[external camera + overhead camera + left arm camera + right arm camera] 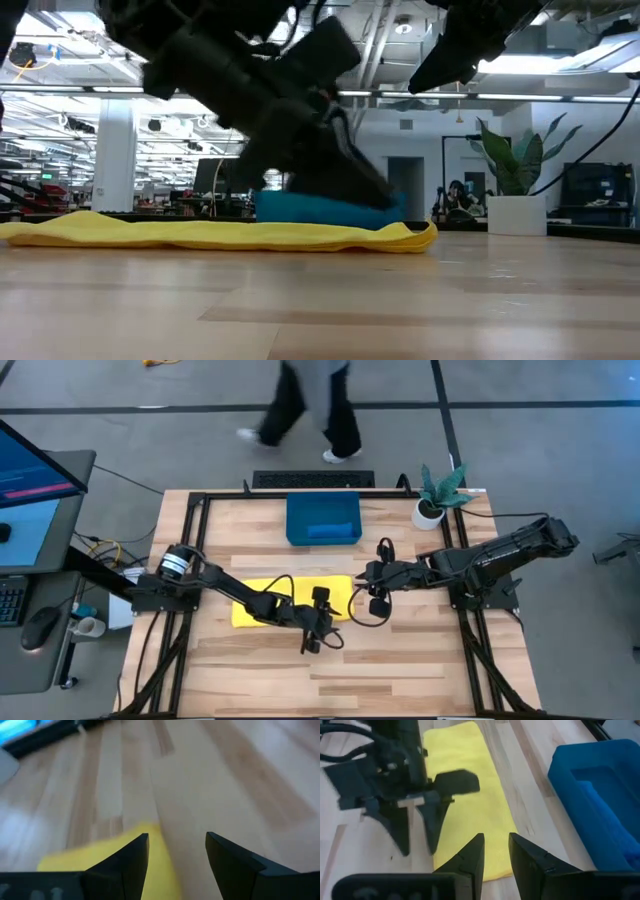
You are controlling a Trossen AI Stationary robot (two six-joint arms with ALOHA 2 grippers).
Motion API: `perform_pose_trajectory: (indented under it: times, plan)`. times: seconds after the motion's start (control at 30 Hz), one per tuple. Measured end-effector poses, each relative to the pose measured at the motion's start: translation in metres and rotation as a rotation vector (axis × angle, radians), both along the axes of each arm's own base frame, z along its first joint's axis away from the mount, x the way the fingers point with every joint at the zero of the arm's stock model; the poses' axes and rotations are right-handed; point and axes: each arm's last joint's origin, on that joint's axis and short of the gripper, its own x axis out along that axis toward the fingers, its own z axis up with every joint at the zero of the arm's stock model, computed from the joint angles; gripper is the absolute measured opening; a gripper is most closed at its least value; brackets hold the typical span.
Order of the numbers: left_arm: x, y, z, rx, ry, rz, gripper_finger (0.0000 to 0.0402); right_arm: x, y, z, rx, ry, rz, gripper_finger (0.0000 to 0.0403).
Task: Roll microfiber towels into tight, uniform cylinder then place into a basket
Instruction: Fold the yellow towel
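The yellow microfiber towel (285, 600) lies flat on the wooden table; its near right corner (125, 860) shows in the left wrist view. My left gripper (312, 642) is open, low over the table just off that corner, with nothing between its fingers. My right gripper (495, 847) hangs higher, above the towel's right edge, its fingers a narrow gap apart and empty. The blue microfiber towel (607, 807) lies inside the dark-blue basket (322, 520) at the far middle of the table.
A white pot with a green plant (435, 498) stands at the far right corner. A black frame (200, 500) runs round the table's edges. A person (310, 405) walks past beyond the far edge. Bare wood (400, 670) stretches along the near side.
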Motion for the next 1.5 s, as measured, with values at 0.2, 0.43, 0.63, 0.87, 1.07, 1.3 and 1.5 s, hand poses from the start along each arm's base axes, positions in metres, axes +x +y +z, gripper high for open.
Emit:
perform_pose_trajectory:
  times: [0.2,0.43,0.63,0.87,1.07,1.3,1.5]
  plan:
    - [0.008,0.003,-0.019,0.055,0.061,0.062,0.0190,0.000,0.000,-0.001,-0.002,0.006,0.000,0.0111]
    - [0.021,0.006,-0.026,0.120,0.145,0.186,0.0189,-0.001,0.000,-0.001,-0.003,0.014,0.000,0.0111]
    - [0.021,0.005,-0.026,0.122,0.184,0.181,0.0152,-0.001,0.000,-0.001,-0.003,0.013,0.000,0.0111]
    - [0.020,0.003,-0.027,0.125,0.201,0.139,0.0054,-0.001,0.000,-0.001,-0.004,0.019,0.002,0.0111]
    - [0.019,0.003,-0.027,0.135,0.213,0.117,0.0007,-0.005,0.001,-0.004,-0.014,0.061,0.009,0.0111]
    - [0.018,-0.001,-0.028,0.201,0.212,0.109,0.0003,-0.008,0.003,-0.007,-0.015,0.105,0.014,0.0111]
    - [0.005,-0.006,-0.020,0.261,0.305,0.097,0.0002,-0.010,0.011,-0.007,-0.018,0.107,0.046,0.0111]
